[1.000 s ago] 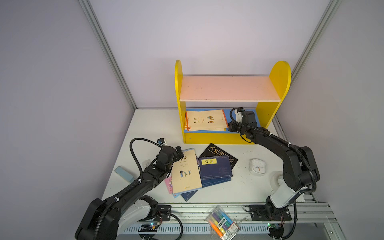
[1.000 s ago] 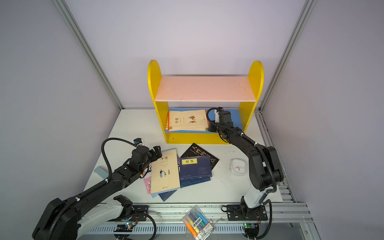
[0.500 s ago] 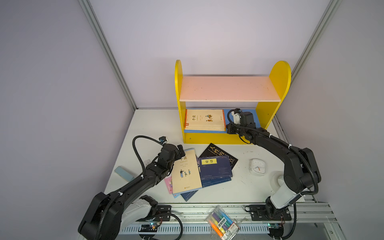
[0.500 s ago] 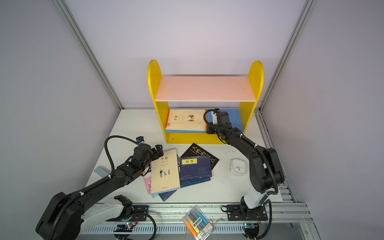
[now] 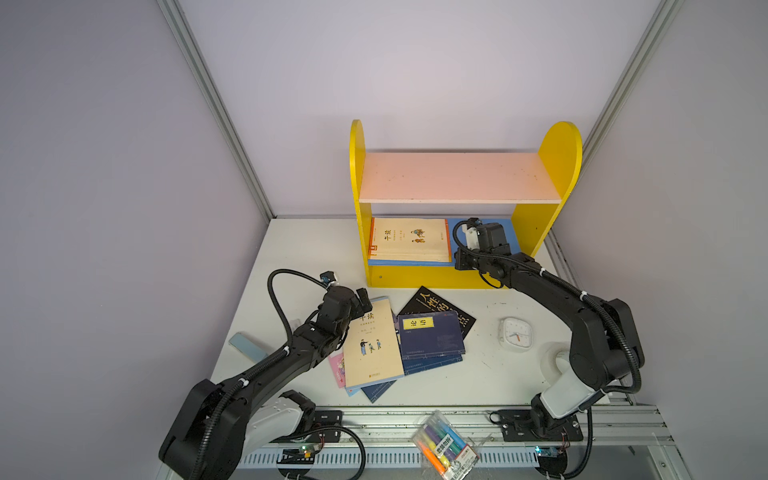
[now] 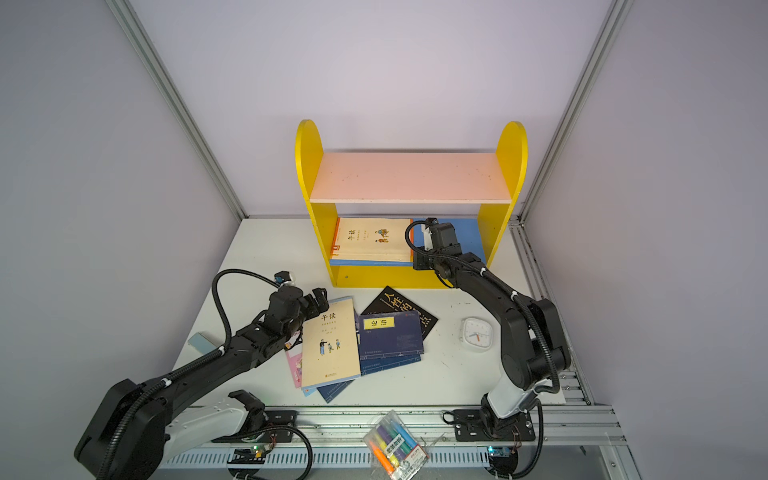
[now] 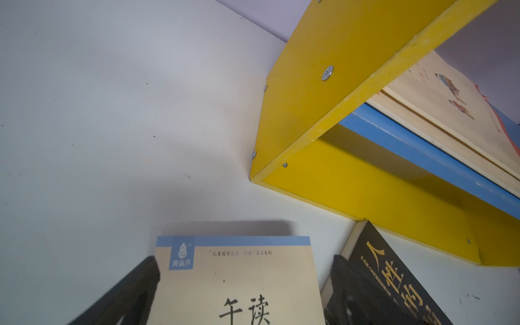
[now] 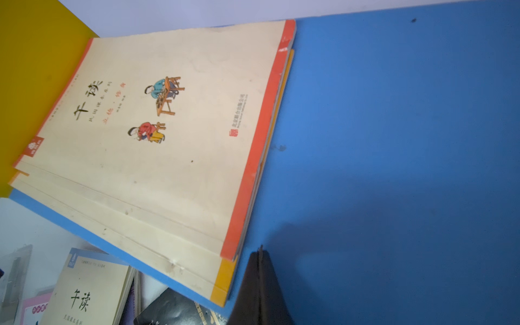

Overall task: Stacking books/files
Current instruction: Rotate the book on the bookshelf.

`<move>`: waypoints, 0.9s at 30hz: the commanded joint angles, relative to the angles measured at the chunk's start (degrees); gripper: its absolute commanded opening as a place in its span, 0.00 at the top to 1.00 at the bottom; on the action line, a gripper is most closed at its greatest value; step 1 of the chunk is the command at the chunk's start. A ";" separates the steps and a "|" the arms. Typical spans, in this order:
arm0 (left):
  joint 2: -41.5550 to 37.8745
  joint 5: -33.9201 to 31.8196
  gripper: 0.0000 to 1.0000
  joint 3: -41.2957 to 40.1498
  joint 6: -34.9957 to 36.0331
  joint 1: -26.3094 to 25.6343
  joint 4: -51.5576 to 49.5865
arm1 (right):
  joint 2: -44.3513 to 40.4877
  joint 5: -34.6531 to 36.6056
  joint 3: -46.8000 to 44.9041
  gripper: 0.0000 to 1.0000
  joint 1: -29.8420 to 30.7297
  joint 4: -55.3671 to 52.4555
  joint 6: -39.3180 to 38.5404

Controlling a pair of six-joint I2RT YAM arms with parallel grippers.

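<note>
Left jaws: wide apart, flanking the far edge of the loose cream book (image 7: 239, 281).
Right jaws: pressed together, empty, over the blue shelf board (image 8: 394, 140) beside the shelved cream books (image 8: 157, 135).
Shelf stack: flat against the board's yellow-walled end.
Loose pile: navy book (image 5: 430, 338) and black book (image 5: 432, 305) overlapping mid-tabletop (image 5: 299, 249).

Cannot read the label on the marker pack (image 5: 444, 445). Cannot make out the pink book (image 5: 337, 370), mostly buried under the cream book (image 5: 374, 340) and the left arm (image 5: 299, 357). Finds only edges of the lower navy books (image 5: 432, 365). Cannot pick out fingertips of the right gripper (image 8: 260, 253) in both top views.
</note>
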 commanded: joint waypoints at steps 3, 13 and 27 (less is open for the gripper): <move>-0.53 -0.13 0.02 -0.72 0.18 0.05 1.29 | 1.47 1.66 3.04 0.92 0.07 -0.84 -2.25; -2.94 -0.84 0.02 -1.99 -0.39 0.28 0.42 | 5.16 -1.73 6.02 0.92 0.09 0.41 -1.59; -2.96 -0.44 0.02 -2.49 -0.69 0.51 0.89 | 2.82 -2.48 4.35 0.92 0.64 0.58 -1.21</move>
